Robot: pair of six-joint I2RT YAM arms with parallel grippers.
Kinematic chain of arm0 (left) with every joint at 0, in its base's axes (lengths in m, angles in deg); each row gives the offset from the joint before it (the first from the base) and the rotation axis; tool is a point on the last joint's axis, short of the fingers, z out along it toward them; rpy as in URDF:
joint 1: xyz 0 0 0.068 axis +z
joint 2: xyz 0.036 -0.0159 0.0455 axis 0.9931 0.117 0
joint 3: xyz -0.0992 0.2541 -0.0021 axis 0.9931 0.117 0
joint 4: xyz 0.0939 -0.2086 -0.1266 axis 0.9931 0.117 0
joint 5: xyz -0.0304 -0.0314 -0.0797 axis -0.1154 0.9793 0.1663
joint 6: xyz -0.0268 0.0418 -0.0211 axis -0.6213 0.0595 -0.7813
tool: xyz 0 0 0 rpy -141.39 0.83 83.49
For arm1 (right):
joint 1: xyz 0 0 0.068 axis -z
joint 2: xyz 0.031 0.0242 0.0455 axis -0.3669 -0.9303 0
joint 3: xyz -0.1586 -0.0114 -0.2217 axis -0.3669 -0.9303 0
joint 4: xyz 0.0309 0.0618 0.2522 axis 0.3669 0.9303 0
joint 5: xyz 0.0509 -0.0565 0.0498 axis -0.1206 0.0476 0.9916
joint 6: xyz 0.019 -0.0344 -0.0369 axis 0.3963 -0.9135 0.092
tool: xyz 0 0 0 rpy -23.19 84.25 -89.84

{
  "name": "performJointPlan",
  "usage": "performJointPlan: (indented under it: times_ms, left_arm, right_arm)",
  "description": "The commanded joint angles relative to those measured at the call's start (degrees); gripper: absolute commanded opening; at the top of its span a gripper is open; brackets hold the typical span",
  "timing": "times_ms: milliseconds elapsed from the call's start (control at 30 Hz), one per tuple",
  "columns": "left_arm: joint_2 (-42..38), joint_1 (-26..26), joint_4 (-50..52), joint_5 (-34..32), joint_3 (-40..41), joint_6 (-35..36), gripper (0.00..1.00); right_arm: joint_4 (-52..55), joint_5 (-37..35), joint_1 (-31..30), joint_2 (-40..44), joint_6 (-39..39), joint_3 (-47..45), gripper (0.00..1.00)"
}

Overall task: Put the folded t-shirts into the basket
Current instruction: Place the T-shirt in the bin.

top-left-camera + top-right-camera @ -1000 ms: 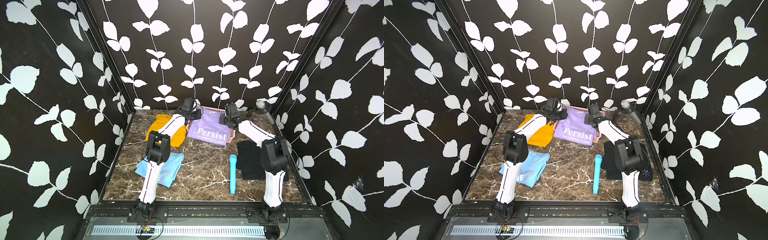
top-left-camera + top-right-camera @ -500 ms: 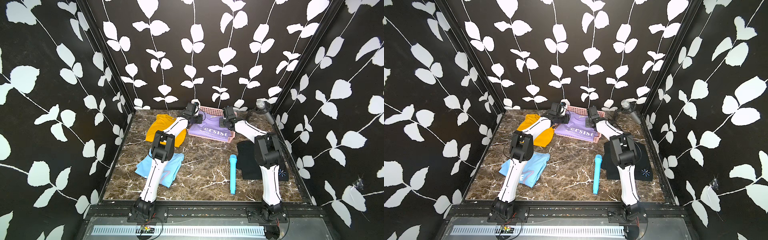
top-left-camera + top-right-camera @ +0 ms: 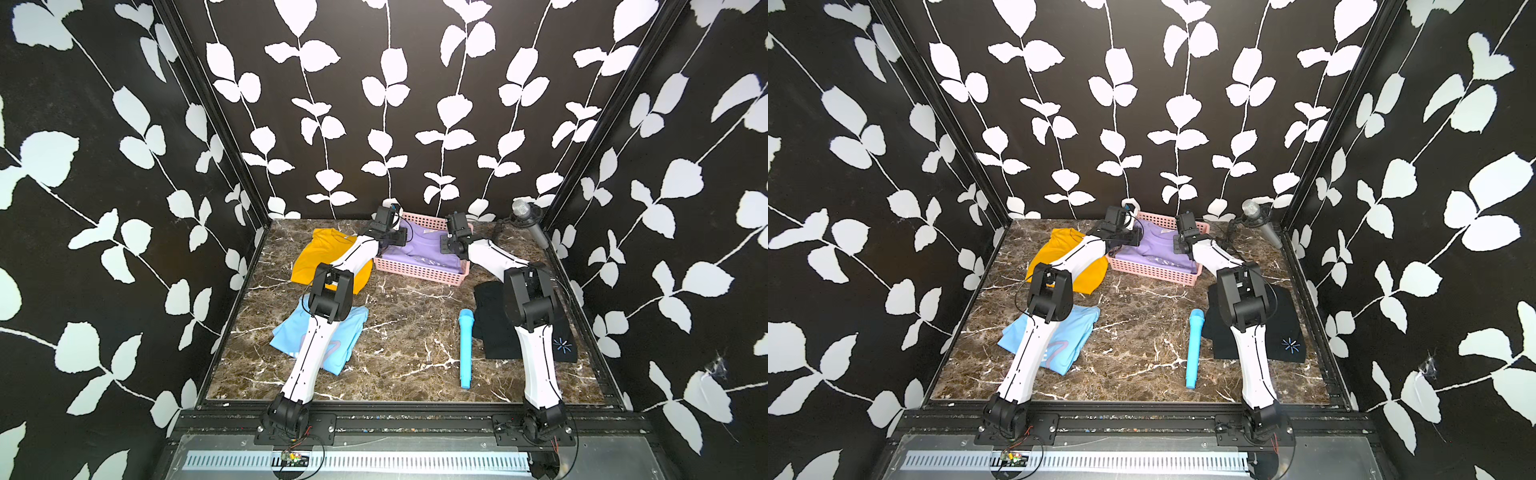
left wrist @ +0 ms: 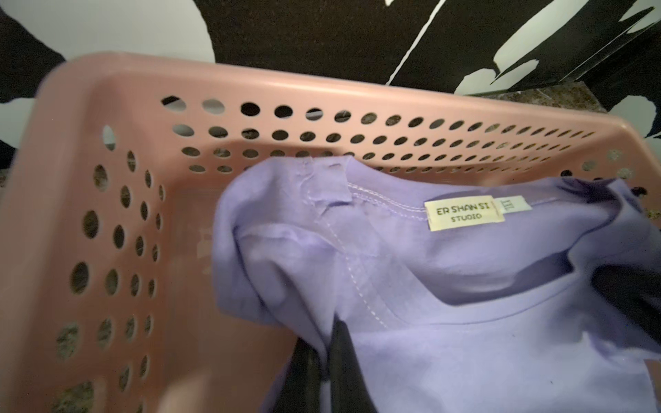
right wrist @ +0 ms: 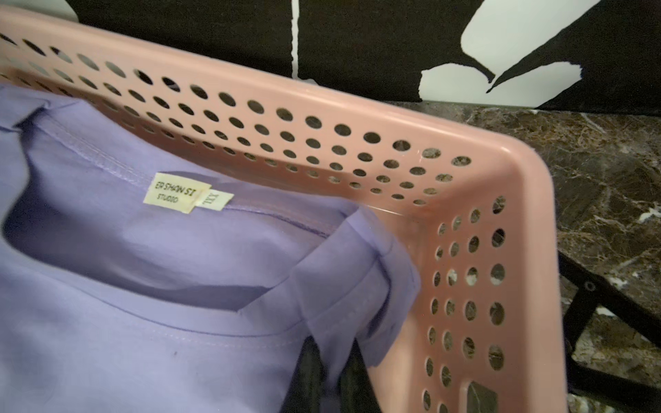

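Tabletop (image 3: 415,332): lilac tee (image 3: 424,249) now in basket (image 3: 415,272)

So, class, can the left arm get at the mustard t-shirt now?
Probably, once freed: the left gripper is shut on the lilac t-shirt in the basket; the mustard t-shirt lies uncovered beside the basket.

You see the right gripper (image 5: 332,361) pinching a fold of the lilac shirt (image 5: 143,339) inside a corner of the pink basket (image 5: 518,186).

My jaws pinch the lilac tee (image 3: 419,249) in the pink basket (image 3: 419,272) (mustard tee (image 3: 316,257), blue tee (image 3: 286,336), black tee (image 3: 490,316) lie outside).
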Motion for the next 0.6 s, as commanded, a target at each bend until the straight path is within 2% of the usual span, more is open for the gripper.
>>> performJointPlan:
  times_ms: [0, 100, 200, 400, 567]
  left_arm:
    - [-0.1, 0.4, -0.7, -1.5, -2.7, 1.0, 0.00]
    - [0.0, 0.4, -0.6, -2.1, -4.2, 1.4, 0.00]
    - [1.5, 0.4, 0.2, -1.8, -5.6, 1.5, 0.06]
    - [0.5, 0.4, 1.5, -1.1, -5.4, 0.9, 0.30]
    - [-3.3, 0.4, 3.2, -1.6, -3.7, 0.6, 0.40]
  right_arm:
    - [-0.8, -1.4, 0.5, -0.9, -0.6, 2.3, 0.06]
    - [-0.6, -1.3, 0.6, -1.1, -0.7, 3.0, 0.08]
    - [0.3, -1.2, 0.6, -1.3, -1.0, 3.8, 0.13]
    - [0.9, -0.7, 0.8, -0.1, -1.2, 3.1, 0.35]
    - [1.4, 0.3, 0.8, 2.5, -1.8, 2.2, 0.48]
